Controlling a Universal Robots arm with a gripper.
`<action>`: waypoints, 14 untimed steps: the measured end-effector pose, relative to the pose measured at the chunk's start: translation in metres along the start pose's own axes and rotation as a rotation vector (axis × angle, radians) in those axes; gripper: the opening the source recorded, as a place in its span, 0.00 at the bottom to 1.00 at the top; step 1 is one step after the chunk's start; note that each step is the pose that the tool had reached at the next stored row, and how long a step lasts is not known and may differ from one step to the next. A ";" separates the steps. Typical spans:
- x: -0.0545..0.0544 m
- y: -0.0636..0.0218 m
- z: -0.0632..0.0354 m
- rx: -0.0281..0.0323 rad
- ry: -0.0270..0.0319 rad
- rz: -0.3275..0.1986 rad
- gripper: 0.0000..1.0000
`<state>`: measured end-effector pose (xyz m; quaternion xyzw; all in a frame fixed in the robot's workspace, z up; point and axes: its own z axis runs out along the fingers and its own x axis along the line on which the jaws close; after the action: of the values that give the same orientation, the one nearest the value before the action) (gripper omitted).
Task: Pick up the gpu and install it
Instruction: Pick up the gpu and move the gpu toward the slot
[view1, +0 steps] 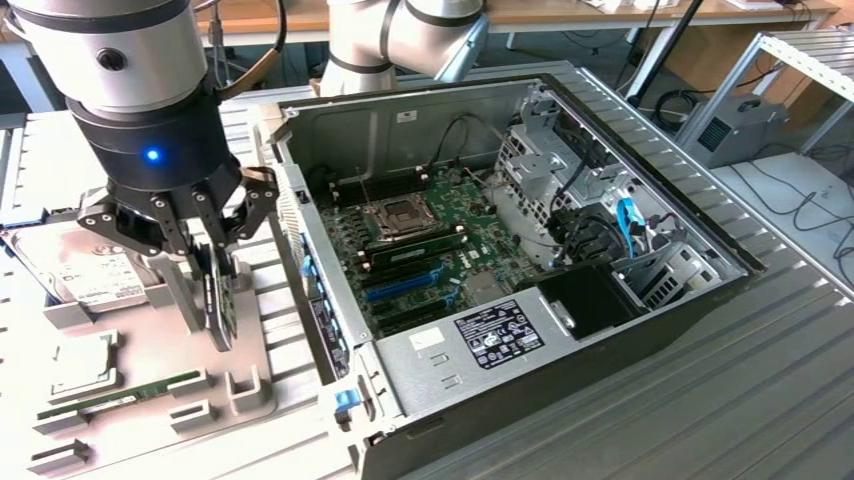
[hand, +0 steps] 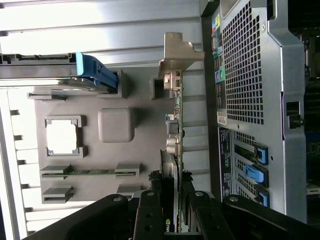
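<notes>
My gripper (view1: 214, 250) is shut on the gpu (view1: 219, 305), a thin black card with a green edge that stands upright between the fingers. The card is over the grey holder tray (view1: 154, 330), at the exterior view's left of the open computer case (view1: 641, 330). In the wrist view the gpu (hand: 176, 125) runs away from my gripper (hand: 172, 202), and its silver metal bracket (hand: 178, 50) is at the far end. The motherboard (view1: 434, 225) with its blue slots (view1: 400, 286) lies open inside the case. I cannot tell whether the card's lower edge still touches the tray.
A silver hard drive (view1: 87, 275), a square chip (view1: 80, 365) and a slim green memory stick (view1: 127, 392) rest on the tray. The case's perforated back panel (hand: 245, 65) stands close beside the card. Drive cages and cables (view1: 587, 200) fill the case's far end.
</notes>
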<state>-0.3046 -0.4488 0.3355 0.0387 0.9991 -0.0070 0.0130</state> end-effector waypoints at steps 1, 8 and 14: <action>0.000 0.0000 -0.0003 0.0000 0.0000 0.000 0.26; 0.000 -0.0001 -0.0081 0.0001 0.0000 0.000 0.26; 0.000 -0.0002 -0.0150 0.0000 0.0000 0.000 0.26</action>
<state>-0.3046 -0.4489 0.3506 0.0387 0.9991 -0.0071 0.0130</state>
